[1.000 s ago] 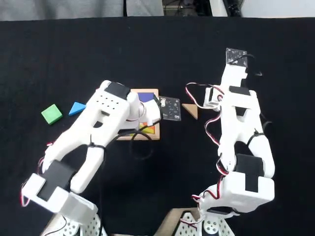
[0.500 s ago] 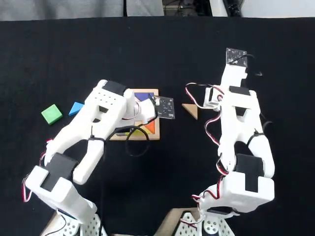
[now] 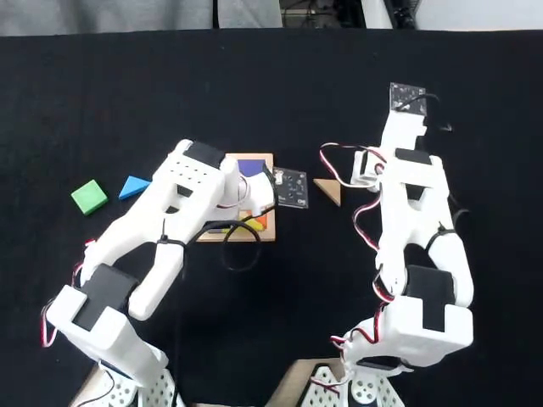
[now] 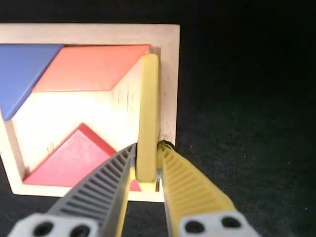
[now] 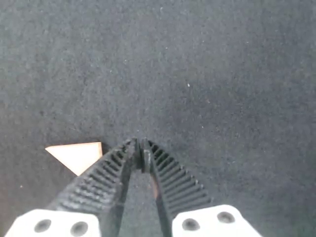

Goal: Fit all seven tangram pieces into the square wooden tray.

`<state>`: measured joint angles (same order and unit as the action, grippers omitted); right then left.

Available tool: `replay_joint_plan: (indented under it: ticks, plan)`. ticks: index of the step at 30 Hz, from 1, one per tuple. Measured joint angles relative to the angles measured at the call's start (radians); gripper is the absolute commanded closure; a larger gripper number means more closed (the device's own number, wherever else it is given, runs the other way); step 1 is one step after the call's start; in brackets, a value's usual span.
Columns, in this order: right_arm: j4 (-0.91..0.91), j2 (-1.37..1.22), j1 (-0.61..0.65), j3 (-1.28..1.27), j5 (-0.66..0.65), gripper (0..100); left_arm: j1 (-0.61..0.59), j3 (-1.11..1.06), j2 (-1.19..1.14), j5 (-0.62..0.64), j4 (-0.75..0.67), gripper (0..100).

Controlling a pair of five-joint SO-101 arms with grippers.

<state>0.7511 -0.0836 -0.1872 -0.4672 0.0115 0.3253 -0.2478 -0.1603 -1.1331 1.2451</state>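
Observation:
The square wooden tray (image 4: 170, 84) holds a blue triangle (image 4: 22, 69), an orange parallelogram (image 4: 89, 66) and a red triangle (image 4: 74, 158). My left gripper (image 4: 147, 153) is shut on a yellow piece (image 4: 148, 108), held on edge just inside one side wall of the tray. In the high view the left arm covers most of the tray (image 3: 253, 158). A green square (image 3: 89, 197) and a small blue triangle (image 3: 133, 186) lie left of the tray. A tan triangle (image 3: 328, 190) lies to its right. My right gripper (image 5: 142, 148) is shut and empty over the black cloth beside that tan triangle (image 5: 76, 154).
Black cloth covers the whole table. The right arm (image 3: 411, 212) stretches up the right side, with open cloth beyond it. A cable loop (image 3: 237, 254) hangs under the left arm, in front of the tray.
The left arm swung a little to the left over the tray, then part of the way back, with the yellow piece in its grip. The right arm has not moved.

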Motion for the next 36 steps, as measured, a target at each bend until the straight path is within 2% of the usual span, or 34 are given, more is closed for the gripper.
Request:
replay_joint_plan:
  ticks: [11,16,19,29,36]
  plan:
    - [0.0,0.0,0.0,0.0,0.0,98.7,0.002,-0.021,0.0,0.0,-0.011,97]
    - [0.0,0.0,0.0,0.0,0.0,98.7,0.002,-0.021,0.0,0.023,-0.011,83]
    - [0.0,0.0,0.0,0.0,0.0,98.7,0.002,-0.021,0.0,0.072,-0.012,83]
    - [0.0,0.0,0.0,0.0,0.0,98.7,0.0,0.002,0.0,0.075,-0.041,83]
    - [0.0,0.0,0.0,0.0,0.0,98.7,-0.051,0.037,0.0,-0.02,-0.041,83]
